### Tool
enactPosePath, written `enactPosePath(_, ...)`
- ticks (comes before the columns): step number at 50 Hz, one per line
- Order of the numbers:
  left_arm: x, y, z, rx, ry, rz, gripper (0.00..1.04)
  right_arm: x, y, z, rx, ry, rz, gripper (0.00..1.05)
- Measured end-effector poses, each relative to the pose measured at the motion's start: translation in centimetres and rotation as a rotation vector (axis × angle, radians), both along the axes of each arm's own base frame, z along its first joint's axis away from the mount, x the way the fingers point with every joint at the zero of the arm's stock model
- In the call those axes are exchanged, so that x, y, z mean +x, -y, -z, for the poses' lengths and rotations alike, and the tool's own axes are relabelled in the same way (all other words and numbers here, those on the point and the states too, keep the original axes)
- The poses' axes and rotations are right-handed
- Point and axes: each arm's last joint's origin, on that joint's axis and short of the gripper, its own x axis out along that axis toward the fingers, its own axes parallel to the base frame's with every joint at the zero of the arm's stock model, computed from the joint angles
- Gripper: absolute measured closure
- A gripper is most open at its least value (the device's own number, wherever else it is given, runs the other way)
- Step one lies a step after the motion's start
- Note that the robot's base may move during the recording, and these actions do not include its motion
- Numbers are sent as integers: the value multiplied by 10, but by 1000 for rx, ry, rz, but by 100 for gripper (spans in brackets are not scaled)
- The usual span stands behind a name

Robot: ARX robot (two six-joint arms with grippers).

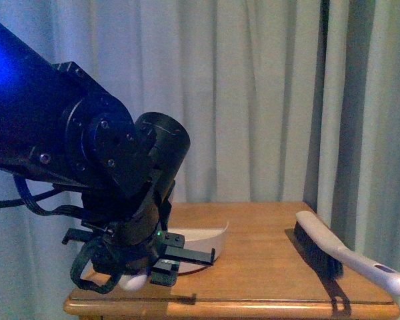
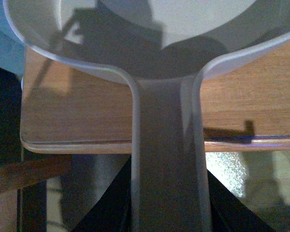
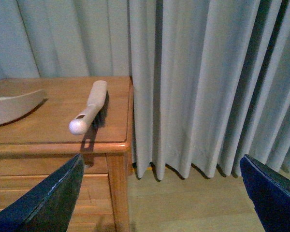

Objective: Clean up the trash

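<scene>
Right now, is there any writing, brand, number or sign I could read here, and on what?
None can be read.
The brush has a small dark mark near its handle's end, too small to tell whether it is lettering.
The dustpan shows no writing.

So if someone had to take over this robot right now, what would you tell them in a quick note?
Left gripper: closed on the dustpan handle at the table's front left edge; the pan sits on the table.
Right gripper: open, empty, beyond the table's right side.
Brush: lying on the table's right part, untouched.
Trash: no paper wad shows in any view; the part of the pan that shows looks empty.
Done: dustpan gripped.
Left: take the brush, find the trash, sweep it into the pan.
</scene>
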Motion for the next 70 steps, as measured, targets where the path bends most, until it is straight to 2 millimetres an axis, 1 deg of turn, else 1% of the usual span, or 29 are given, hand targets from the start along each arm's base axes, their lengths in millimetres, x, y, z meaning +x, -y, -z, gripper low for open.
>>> enactPosePath(6,-13,-3,-16,-6,151,64,78,0,0,0,0,0,0,7)
enactPosePath(8,-21,-4,-28,-25,231,93,78,0,0,0,0,0,0,7)
enactPosePath(9,-26,-6,-37,-31,282,106,78,0,0,0,0,0,0,7)
enactPosePath(10,-31,-8,-42,-40,317,113,78,0,0,0,0,0,0,7)
enactPosePath(11,-37,-11,-50,-56,361,122,78,0,0,0,0,0,0,7)
enactPosePath(17,-60,-24,-73,-75,502,136,79,0,0,0,0,0,0,7)
enactPosePath(22,-85,-43,-89,-82,633,135,79,0,0,0,0,0,0,7)
enactPosePath(26,-104,-58,-96,-92,714,126,79,0,0,0,0,0,0,7)
enactPosePath(32,-140,-88,-106,-100,851,112,79,0,0,0,0,0,0,7)
enactPosePath(33,-144,-90,-107,-101,862,111,79,0,0,0,0,0,0,7)
enactPosePath(36,-165,-106,-109,-93,924,94,79,0,0,0,0,0,0,7)
enactPosePath(39,-192,-123,-108,-88,983,79,79,0,0,0,0,0,0,7)
enactPosePath(40,-199,-126,-107,-92,992,86,79,0,0,0,0,0,0,7)
enactPosePath(43,-229,-139,-103,-111,1037,121,79,0,0,0,0,0,0,7)
enactPosePath(48,-252,-149,-101,-126,1074,142,79,0,0,0,0,0,0,7)
enactPosePath(53,-273,-161,-100,-150,1114,122,79,0,0,0,0,0,0,7)
enactPosePath(57,-292,-171,-95,-165,1166,102,79,0,0,0,0,0,0,7)
enactPosePath(61,-299,-175,-91,-185,1195,106,79,0,0,0,0,0,0,7)
enactPosePath(68,-297,-178,-78,-193,1171,94,79,0,0,0,0,0,0,7)
enactPosePath(70,-297,-178,-77,-196,1169,94,79,1,0,3,-61,-74,87,7)
